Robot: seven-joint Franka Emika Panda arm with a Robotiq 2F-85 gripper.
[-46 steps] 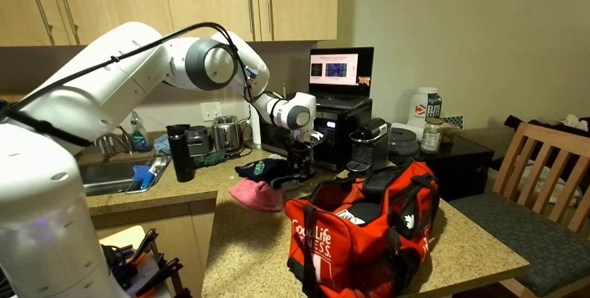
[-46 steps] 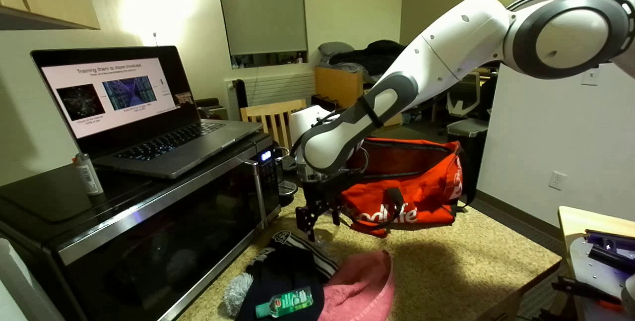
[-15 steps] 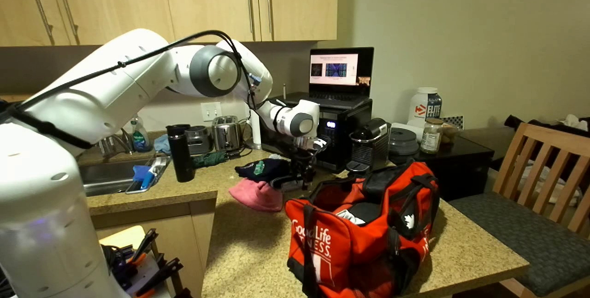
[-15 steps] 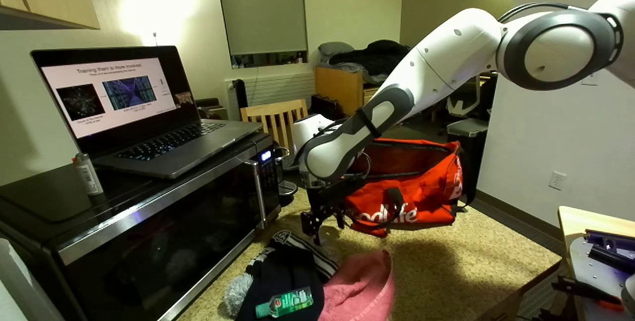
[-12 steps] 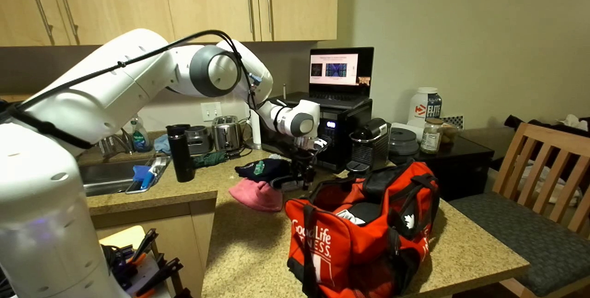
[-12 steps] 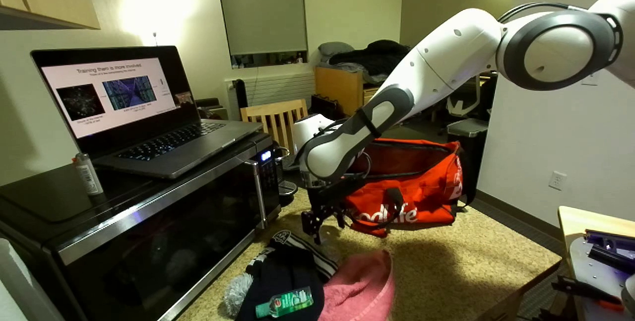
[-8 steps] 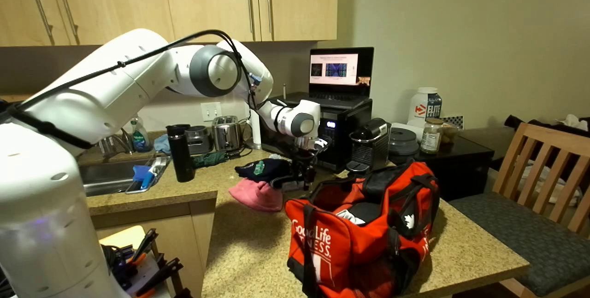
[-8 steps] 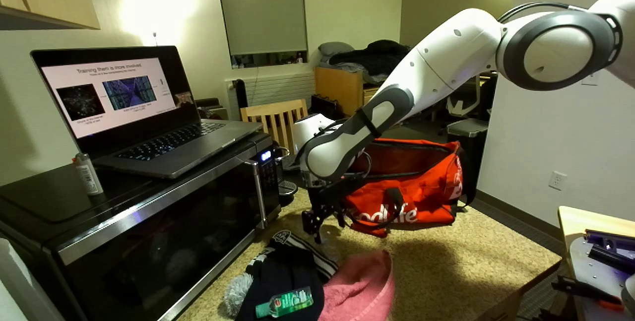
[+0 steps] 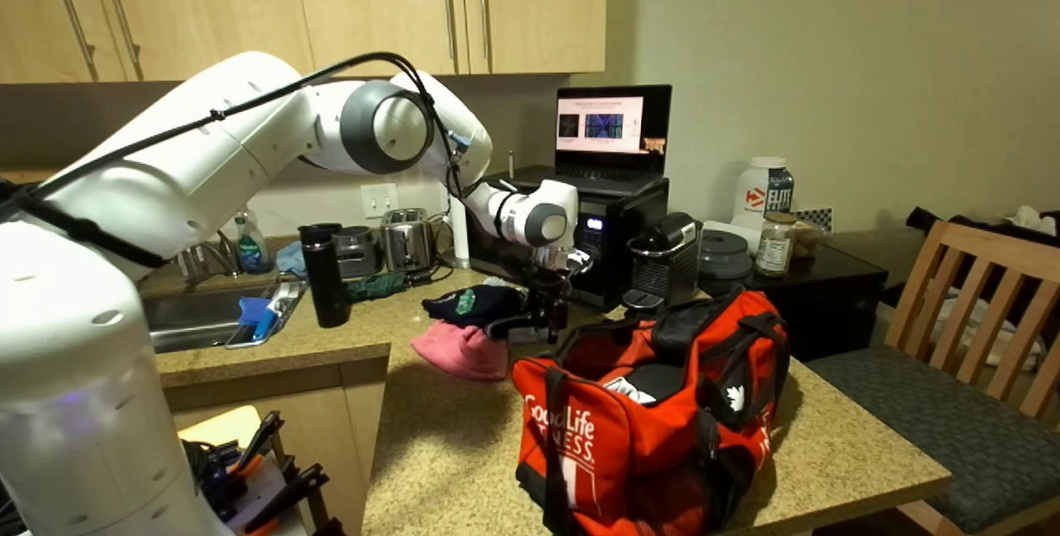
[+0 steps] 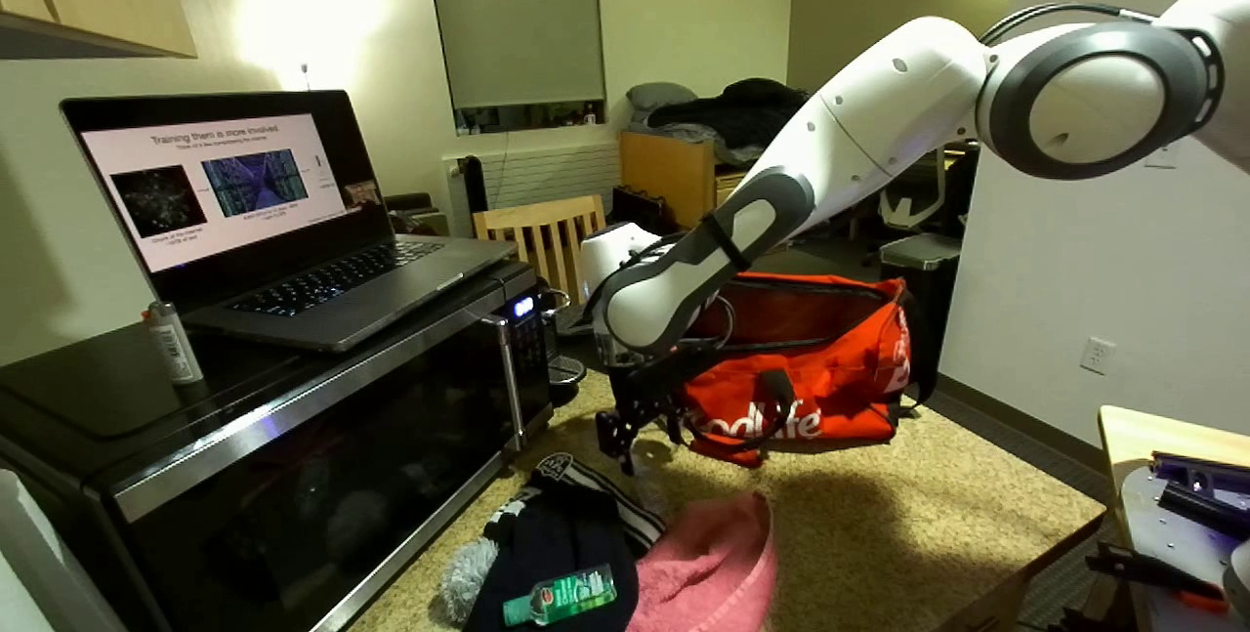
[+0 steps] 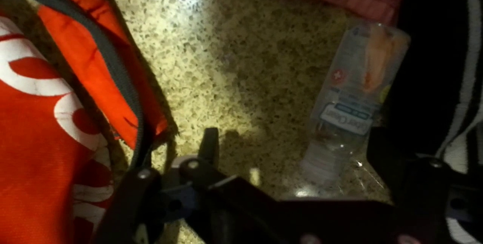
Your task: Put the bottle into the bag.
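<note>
On the speckled countertop (image 9: 447,453): a clear bottle (image 11: 349,102), with "Clean" on its label, lay flat between a pink cloth (image 10: 708,559) and a dark knit hat (image 10: 576,529), farther in from the inner corner than the cloth; whether it touched either could not be told.
Red duffel bag (image 9: 654,445): stood upright, its mouth gaping, near the countertop edge beside the wooden chair (image 9: 936,408); the clear bottle lay outside it.
Gripper (image 11: 294,131): released, jaws well spread, grasping nothing; it hung near the bottle's cap end, the hat-side finger (image 11: 388,164) closer to the bottle than the bag-side finger (image 11: 209,146).
Shift of the gripper: over the last few seconds it had dropped slightly and edged toward the bag, then all but stopped; hat, cloth and bag had not moved.
Clear bottle: the pause looked like lining up for a grasp, so the pick was probably near and the whole transfer lay ahead; a small correction toward the hat seemed needed.
Green bottle (image 10: 562,596): lay on the hat; it too could fit the task's word, but the gripper's place favoured the clear one.
Black strap (image 11: 116,69): curved near the bag-side finger, and might snag during a descent.
</note>
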